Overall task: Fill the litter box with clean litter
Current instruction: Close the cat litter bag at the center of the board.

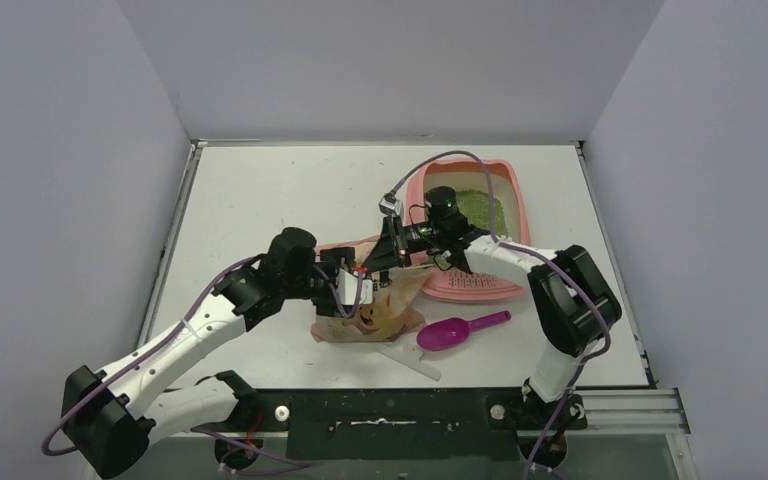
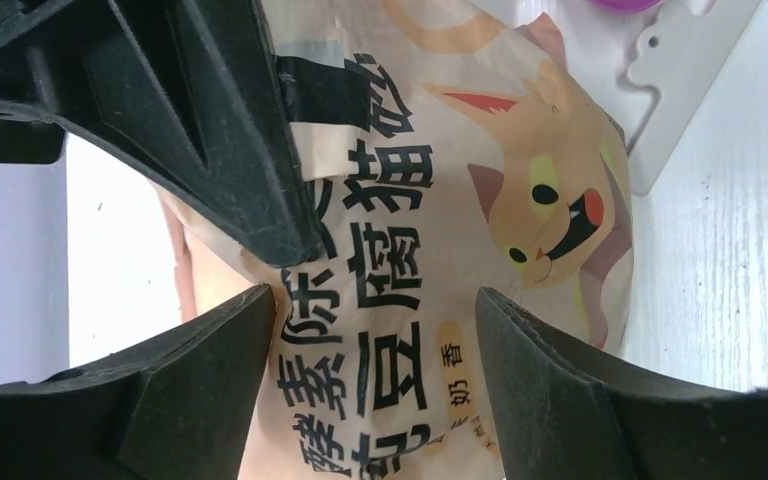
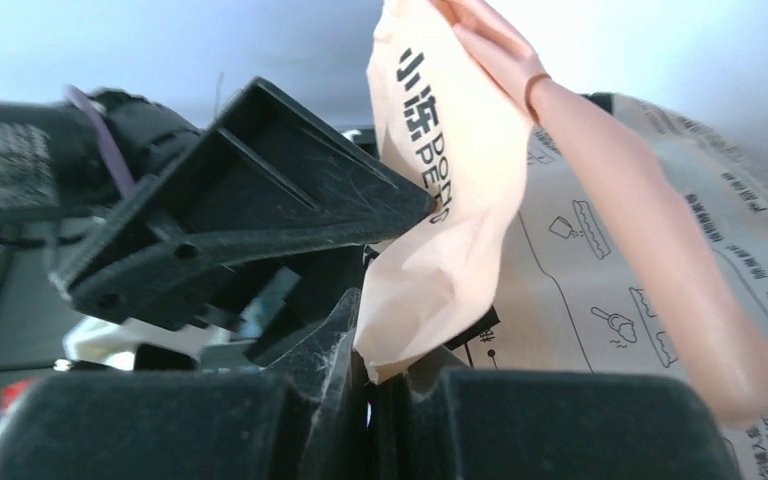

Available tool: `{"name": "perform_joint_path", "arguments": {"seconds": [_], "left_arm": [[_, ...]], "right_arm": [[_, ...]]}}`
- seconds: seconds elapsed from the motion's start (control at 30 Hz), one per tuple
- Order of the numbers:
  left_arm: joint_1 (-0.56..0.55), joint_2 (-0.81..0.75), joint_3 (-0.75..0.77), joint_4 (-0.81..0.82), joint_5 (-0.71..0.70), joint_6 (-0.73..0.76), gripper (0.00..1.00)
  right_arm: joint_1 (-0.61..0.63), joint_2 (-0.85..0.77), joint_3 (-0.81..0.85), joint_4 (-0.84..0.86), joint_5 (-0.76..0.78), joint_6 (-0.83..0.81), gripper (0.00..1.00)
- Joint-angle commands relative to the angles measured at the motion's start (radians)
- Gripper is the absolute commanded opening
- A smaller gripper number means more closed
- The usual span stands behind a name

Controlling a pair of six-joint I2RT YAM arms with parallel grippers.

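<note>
Clamping the top edge of the bag point(image 1: 385, 318), the right gripper point(image 1: 386, 262) sits nearer the litter box point(image 1: 520, 215) behind it, while the left gripper point(image 2: 375, 310) straddles the bag, jaws apart.

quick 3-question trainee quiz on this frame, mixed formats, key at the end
1. True or false: the litter box already holds some green litter.
2. Fill in: the magenta scoop lies loose, in neither gripper, on the ___ arm's side.
3. What is the right gripper shut on?
A) the scoop
B) the paper litter bag
C) the litter box rim

Key: 1 true; 2 right; 3 B.
</note>
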Motion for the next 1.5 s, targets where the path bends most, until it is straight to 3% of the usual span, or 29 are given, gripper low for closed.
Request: {"name": "perform_joint_path", "arguments": {"seconds": [0.0, 0.03, 0.07, 0.2, 0.27, 0.37, 0.43, 0.5, 0.57, 0.7, 0.8, 0.97, 1.07, 1.1, 1.13, 1.27, 1.47], "left_arm": [[0.001, -0.052, -0.018, -0.025, -0.044, 0.006, 0.69], [0.001, -0.063, -0.028, -0.023, -0.054, 0.006, 0.68], [0.001, -0.073, -0.038, -0.016, -0.066, 0.006, 0.67], [-0.004, -0.102, -0.065, -0.013, -0.088, 0.005, 0.62], [-0.004, -0.105, -0.069, -0.021, -0.096, 0.004, 0.54], [-0.005, -0.093, -0.072, -0.023, -0.105, 0.004, 0.33], [-0.005, -0.086, -0.071, -0.020, -0.105, 0.002, 0.28], [-0.006, -0.076, -0.072, -0.018, -0.108, 0.000, 0.25], [-0.008, -0.066, -0.070, -0.023, -0.116, -0.001, 0.20], [-0.014, -0.041, -0.052, -0.060, -0.105, 0.006, 0.14], [-0.017, -0.030, -0.039, -0.098, -0.134, 0.010, 0.00], [-0.018, -0.056, -0.053, -0.087, -0.152, 0.006, 0.00], [-0.018, -0.063, -0.059, -0.083, -0.156, 0.003, 0.00], [-0.018, -0.061, -0.059, -0.083, -0.156, 0.000, 0.00], [-0.018, -0.061, -0.056, -0.084, -0.156, -0.003, 0.00], [-0.016, -0.062, -0.051, -0.093, -0.154, -0.010, 0.00], [-0.013, -0.067, -0.045, -0.124, -0.136, -0.010, 0.00]], "right_arm": [[0.025, 0.022, -0.006, 1.105, -0.035, 0.848, 0.00], [0.025, 0.065, 0.001, 1.264, -0.026, 0.968, 0.00], [0.027, 0.094, 0.000, 1.300, -0.029, 1.004, 0.00], [0.026, 0.090, -0.029, 1.281, -0.036, 0.928, 0.00], [0.017, 0.061, -0.047, 1.182, -0.040, 0.841, 0.00], [0.011, -0.021, -0.071, 0.809, -0.041, 0.562, 0.00], [0.012, -0.078, -0.056, 0.430, -0.017, 0.269, 0.00], [0.014, -0.112, 0.016, -0.117, 0.024, -0.063, 0.04], [0.017, -0.112, 0.102, -0.430, 0.051, -0.329, 0.06], [0.010, -0.109, 0.111, -0.437, 0.044, -0.325, 0.10], [0.006, -0.114, 0.128, -0.490, 0.058, -0.365, 0.27], [-0.001, -0.110, 0.191, -0.720, 0.074, -0.542, 0.45], [0.001, -0.103, 0.204, -0.841, 0.067, -0.659, 0.46], [0.001, -0.102, 0.207, -0.879, 0.073, -0.698, 0.45], [-0.001, -0.102, 0.217, -0.930, 0.093, -0.746, 0.37], [-0.040, -0.121, 0.224, -1.012, 0.155, -0.839, 0.00], [-0.158, -0.189, 0.154, -0.857, 0.223, -0.726, 0.00]]}}
